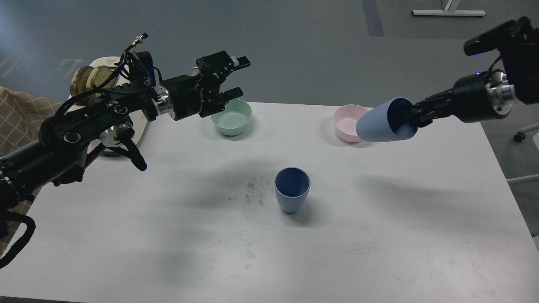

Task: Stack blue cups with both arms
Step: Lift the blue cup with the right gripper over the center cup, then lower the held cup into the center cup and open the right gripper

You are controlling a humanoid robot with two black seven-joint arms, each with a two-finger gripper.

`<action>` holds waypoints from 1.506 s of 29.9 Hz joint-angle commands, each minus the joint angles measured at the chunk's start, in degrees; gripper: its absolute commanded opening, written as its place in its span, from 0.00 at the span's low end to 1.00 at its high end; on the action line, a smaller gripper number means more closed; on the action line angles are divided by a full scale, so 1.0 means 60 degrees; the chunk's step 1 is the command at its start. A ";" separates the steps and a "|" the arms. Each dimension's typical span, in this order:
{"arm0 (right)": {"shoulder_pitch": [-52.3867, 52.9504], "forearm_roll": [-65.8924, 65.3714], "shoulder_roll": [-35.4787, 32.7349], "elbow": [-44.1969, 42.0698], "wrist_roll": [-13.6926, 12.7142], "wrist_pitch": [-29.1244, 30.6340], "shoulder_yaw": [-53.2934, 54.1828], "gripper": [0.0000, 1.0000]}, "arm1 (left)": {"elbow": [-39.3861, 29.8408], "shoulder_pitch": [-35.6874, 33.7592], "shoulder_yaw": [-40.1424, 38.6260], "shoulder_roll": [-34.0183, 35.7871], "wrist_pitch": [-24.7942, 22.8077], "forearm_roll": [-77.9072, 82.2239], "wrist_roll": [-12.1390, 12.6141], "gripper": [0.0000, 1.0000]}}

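One blue cup (292, 190) stands upright in the middle of the white table (177, 235). My right gripper (409, 119) is shut on the rim of the second blue cup (381, 126) and holds it tipped on its side in the air. That cup's base points left and it hangs in front of the pink bowl (348, 120), up and to the right of the standing cup. My left gripper (237, 76) is open and empty, raised over the back left of the table just above the pale green bowl (232, 118).
A round white stand with brown items (90, 78) sits beyond the table's left corner, behind my left arm. A checked cloth (17, 122) lies at the far left. A smudge (252, 191) marks the table left of the standing cup.
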 commanded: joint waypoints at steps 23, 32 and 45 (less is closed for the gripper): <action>0.2247 0.3549 0.4348 -0.0053 0.0102 -0.0002 -0.2696 0.00 | 0.0000 0.0017 -0.0193 0.0026 0.0001 0.0001 -0.0001 0.95; 0.2174 0.3563 0.4611 -0.0067 0.0102 -0.0002 -0.3253 0.00 | -0.0029 0.0046 -0.0208 0.0026 0.0001 -0.0013 -0.0001 0.95; 0.1794 0.3548 0.4729 -0.0155 0.0058 -0.0002 -0.3238 0.00 | -0.0058 0.0061 -0.0296 0.0026 0.0001 0.0001 -0.0001 0.95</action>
